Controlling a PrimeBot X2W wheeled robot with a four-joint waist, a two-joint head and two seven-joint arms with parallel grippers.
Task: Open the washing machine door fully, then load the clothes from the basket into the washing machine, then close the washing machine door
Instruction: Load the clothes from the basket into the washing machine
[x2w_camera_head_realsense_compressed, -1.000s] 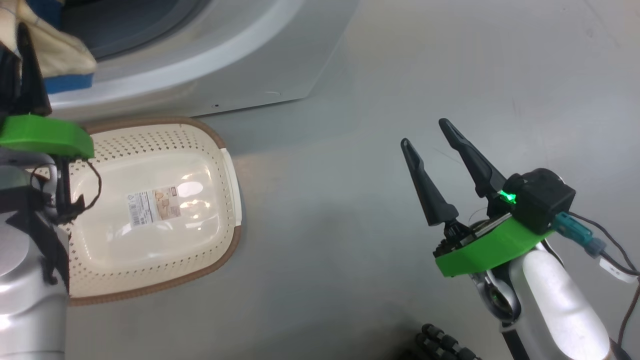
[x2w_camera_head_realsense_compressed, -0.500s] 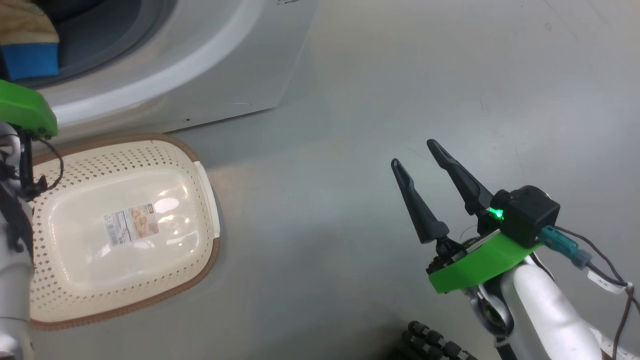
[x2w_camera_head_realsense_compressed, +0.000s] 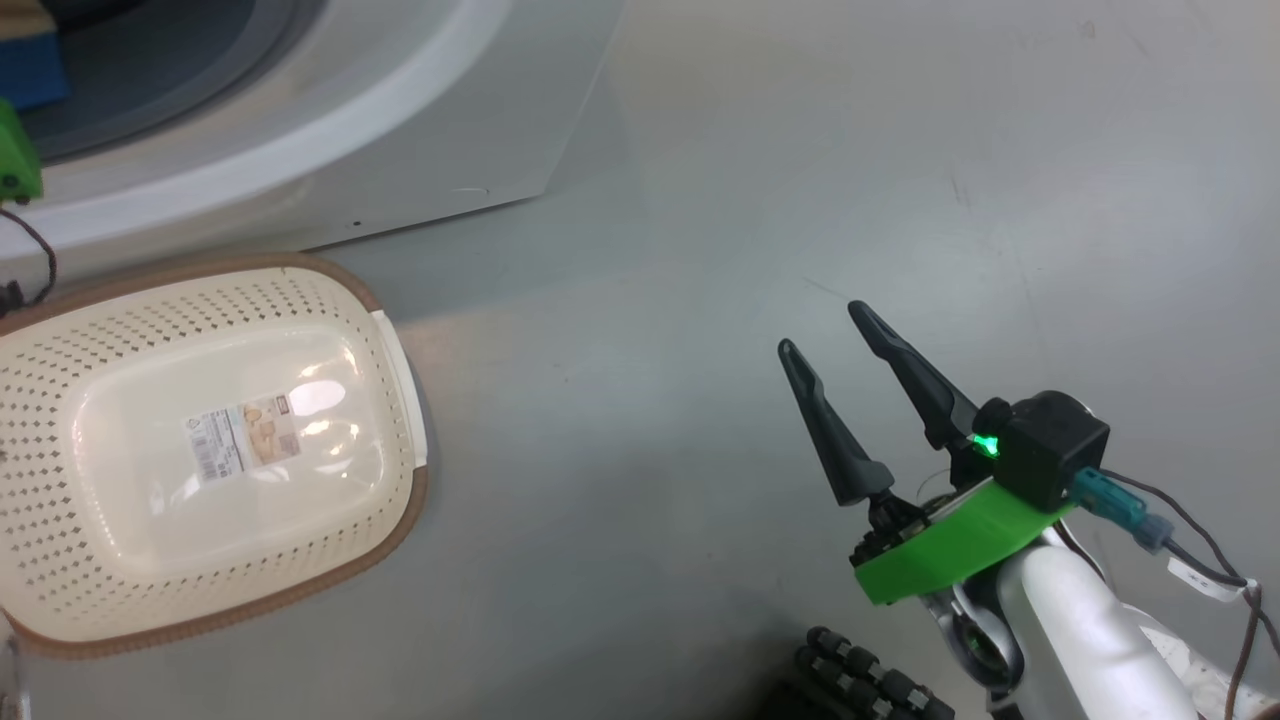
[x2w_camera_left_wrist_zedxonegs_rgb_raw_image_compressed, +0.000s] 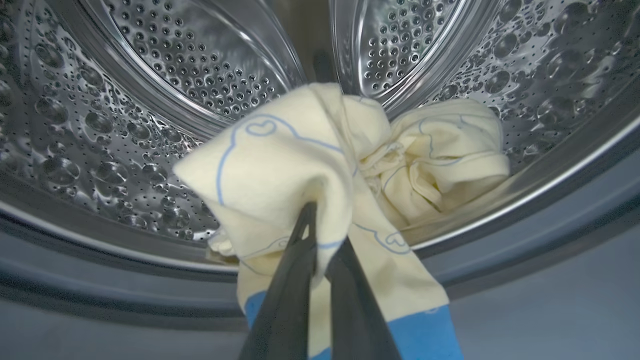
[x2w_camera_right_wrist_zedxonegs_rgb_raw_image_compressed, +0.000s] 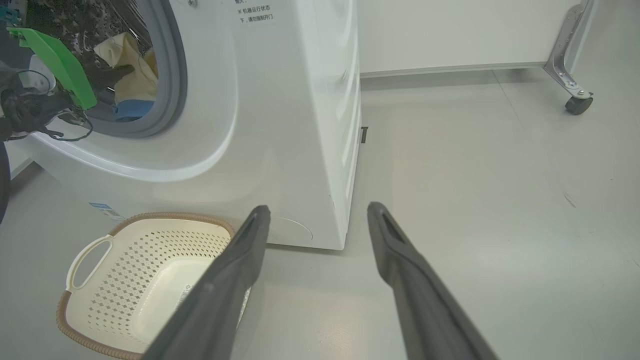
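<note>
A: Where are the clothes (x2w_camera_left_wrist_zedxonegs_rgb_raw_image_compressed: 280, 165)?
B: In the drum (x2w_camera_left_wrist_zedxonegs_rgb_raw_image_compressed: 150, 75) of the washing machine (x2w_camera_right_wrist_zedxonegs_rgb_raw_image_compressed: 280, 100) — the left gripper (x2w_camera_left_wrist_zedxonegs_rgb_raw_image_compressed: 326, 227) has its fingers (x2w_camera_left_wrist_zedxonegs_rgb_raw_image_compressed: 290, 290) clamped on the cream fabric (blue hem (x2w_camera_left_wrist_zedxonegs_rgb_raw_image_compressed: 425, 335) nearest the seal (x2w_camera_left_wrist_zedxonegs_rgb_raw_image_compressed: 550, 225)).
A: And the right gripper (x2w_camera_head_realsense_compressed: 820, 325)?
B: Fingers (x2w_camera_head_realsense_compressed: 830, 440) apart, beside the machine; the basket (x2w_camera_head_realsense_compressed: 60, 400) is in front of it.

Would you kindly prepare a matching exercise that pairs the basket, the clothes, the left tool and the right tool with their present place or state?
Column one:
1. basket
2. clothes
3. left tool
4. right tool

Column two:
A. open, holding nothing, over the floor
B. standing on the floor, with nothing but a label inside
C. shut on cream-yellow fabric
D. at the mouth of the steel drum

Right pairs: 1-B, 2-D, 3-C, 4-A.
</note>
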